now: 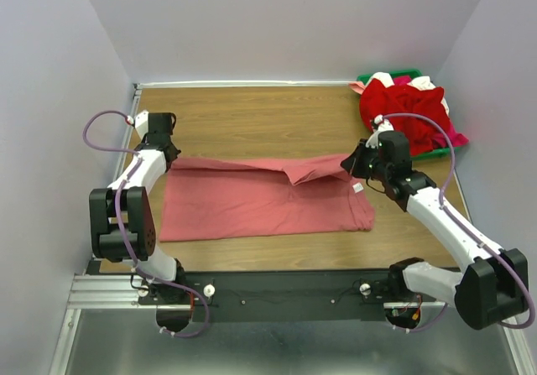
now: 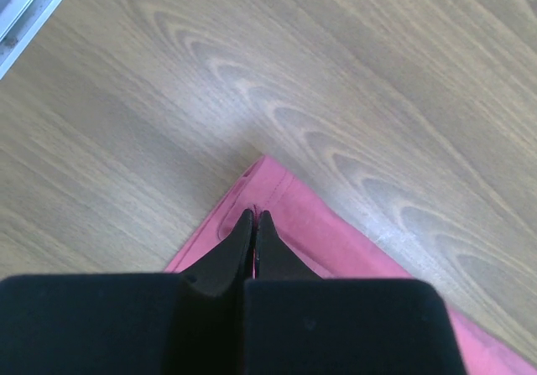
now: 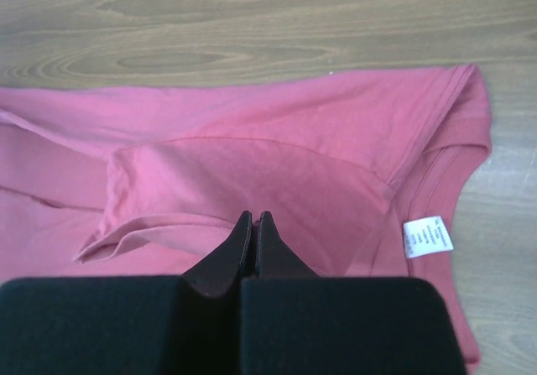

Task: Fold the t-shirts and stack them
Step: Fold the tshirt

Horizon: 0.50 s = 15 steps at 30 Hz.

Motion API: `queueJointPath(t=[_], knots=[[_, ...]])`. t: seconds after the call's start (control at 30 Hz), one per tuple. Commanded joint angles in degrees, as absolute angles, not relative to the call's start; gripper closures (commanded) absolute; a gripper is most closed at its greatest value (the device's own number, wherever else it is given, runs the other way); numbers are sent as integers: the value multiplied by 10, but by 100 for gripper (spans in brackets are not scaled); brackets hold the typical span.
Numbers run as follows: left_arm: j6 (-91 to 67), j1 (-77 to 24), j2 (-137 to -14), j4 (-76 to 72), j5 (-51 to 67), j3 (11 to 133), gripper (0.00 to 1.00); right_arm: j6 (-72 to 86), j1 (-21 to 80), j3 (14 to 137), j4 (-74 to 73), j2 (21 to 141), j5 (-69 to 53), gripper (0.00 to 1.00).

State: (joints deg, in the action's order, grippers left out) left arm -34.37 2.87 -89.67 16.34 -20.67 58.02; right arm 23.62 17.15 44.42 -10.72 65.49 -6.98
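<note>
Your jaws both clamp the pink shirt (image 1: 260, 203): left gripper (image 2: 254, 217) at its far hem corner, right gripper (image 3: 253, 218) near its collar, likely to fold lengthwise.

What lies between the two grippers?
Top external view: the far edge of the pink t-shirt runs from left gripper to right gripper, with a folded-over flap near the right.

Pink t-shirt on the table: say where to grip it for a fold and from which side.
Pinch the pink t-shirt at its far-left hem corner, coming down from the left arm's side. An edge gives fingers two faces to close on, and that corner is free, with table showing past it. The left gripper sits there, closed.
</note>
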Motion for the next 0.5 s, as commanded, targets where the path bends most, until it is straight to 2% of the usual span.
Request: queueJointPath(t=[0.0, 0.47], knots=[[-358, 26, -871, 171, -236, 565, 100, 254, 185, 421, -146, 628, -58, 100], [-405, 26, -824, 192, -252, 517, 100, 258, 204, 378, -196, 563, -55, 99]])
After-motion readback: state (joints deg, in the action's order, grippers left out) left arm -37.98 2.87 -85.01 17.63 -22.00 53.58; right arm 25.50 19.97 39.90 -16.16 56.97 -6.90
